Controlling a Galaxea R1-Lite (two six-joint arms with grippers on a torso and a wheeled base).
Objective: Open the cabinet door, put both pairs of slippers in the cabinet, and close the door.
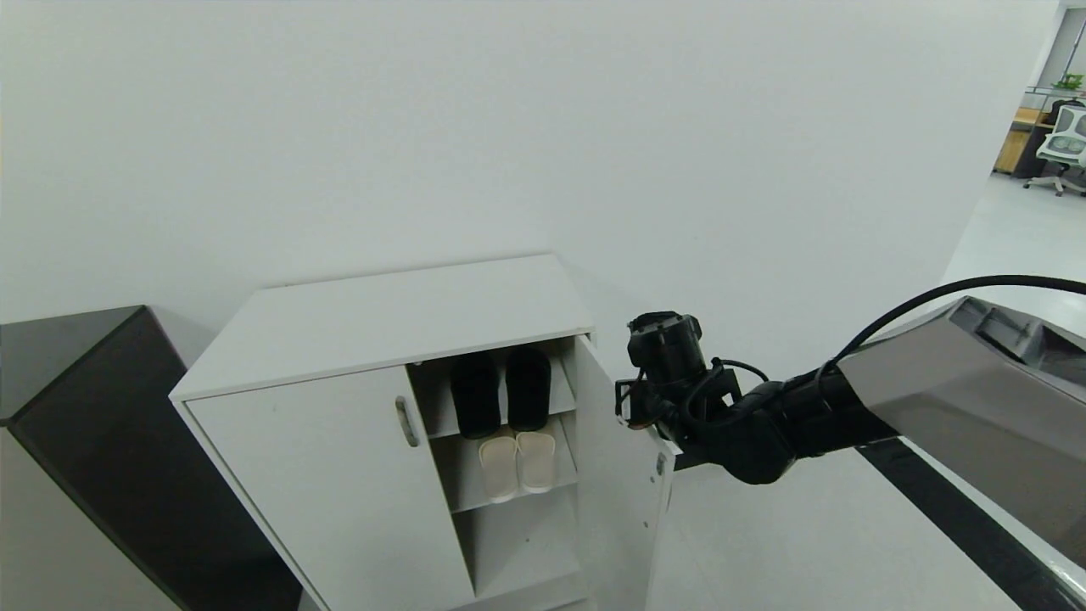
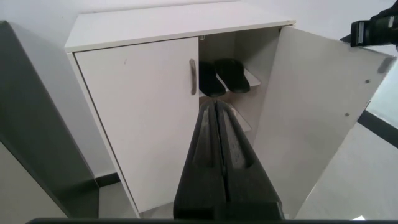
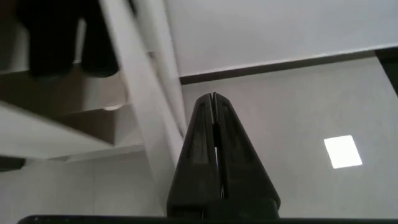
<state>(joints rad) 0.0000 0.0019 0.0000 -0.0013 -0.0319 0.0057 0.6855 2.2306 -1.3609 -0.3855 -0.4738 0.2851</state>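
The white cabinet (image 1: 399,314) has its left door (image 1: 331,484) closed and its right door (image 1: 624,475) swung open. A pair of black slippers (image 1: 501,390) lies on the top shelf, and a pair of pale slippers (image 1: 516,462) on the shelf below. My right gripper (image 1: 636,406) is at the outer face of the open door near its top edge. In the right wrist view the right gripper (image 3: 214,99) is shut, with the door's edge (image 3: 140,106) beside it. My left gripper (image 2: 216,106) is shut on nothing and points at the cabinet's middle. Beyond it are the black slippers (image 2: 227,74) and the open door (image 2: 317,118).
A black cabinet (image 1: 93,424) stands a little to the left of the white cabinet. A metal handle (image 1: 406,422) is on the closed door. A dark strip (image 1: 959,518) runs along the floor at right. An office chair (image 1: 1065,148) stands far off at the upper right.
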